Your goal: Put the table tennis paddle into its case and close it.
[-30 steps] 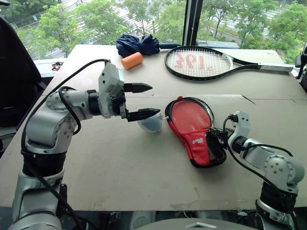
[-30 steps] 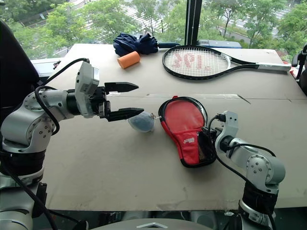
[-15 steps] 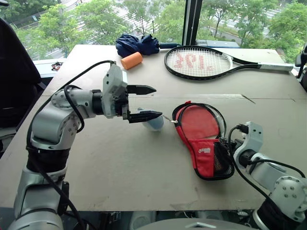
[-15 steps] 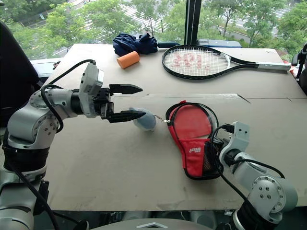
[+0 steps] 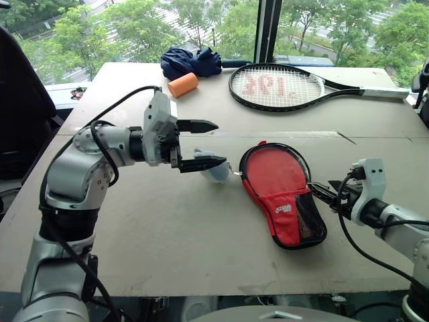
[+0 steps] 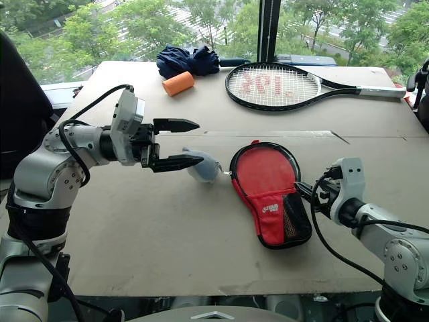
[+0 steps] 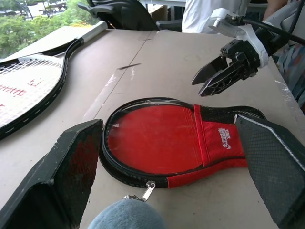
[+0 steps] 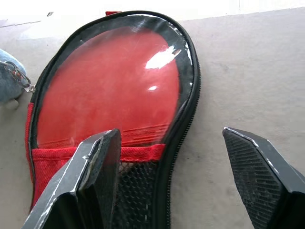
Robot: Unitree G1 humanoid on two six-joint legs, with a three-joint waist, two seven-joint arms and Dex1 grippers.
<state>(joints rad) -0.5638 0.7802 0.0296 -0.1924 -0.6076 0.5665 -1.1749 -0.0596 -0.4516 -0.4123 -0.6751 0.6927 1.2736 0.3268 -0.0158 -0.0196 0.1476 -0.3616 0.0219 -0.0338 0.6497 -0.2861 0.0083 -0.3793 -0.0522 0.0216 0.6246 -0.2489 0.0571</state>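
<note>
The red case lies flat on the table, round end toward the far side and black mesh pocket toward me. Its zip runs round the rim, and the glossy round face shows red. The table tennis paddle itself shows through the case's clear window. A grey plush charm hangs off the zipper at the case's left. My left gripper hovers open just above and left of the charm. Just right of the case's narrow end, my right gripper is open and off the case, holding nothing.
At the far side lie a black strung tennis racket, a folded dark blue umbrella and an orange cylinder. A black chair stands at the left. A person in a white shirt is beyond the table's right side.
My right gripper has let go of the case's narrow end, opened and drawn back to the right. The case has slid rightward and settled flat. The left gripper has stayed in place.
</note>
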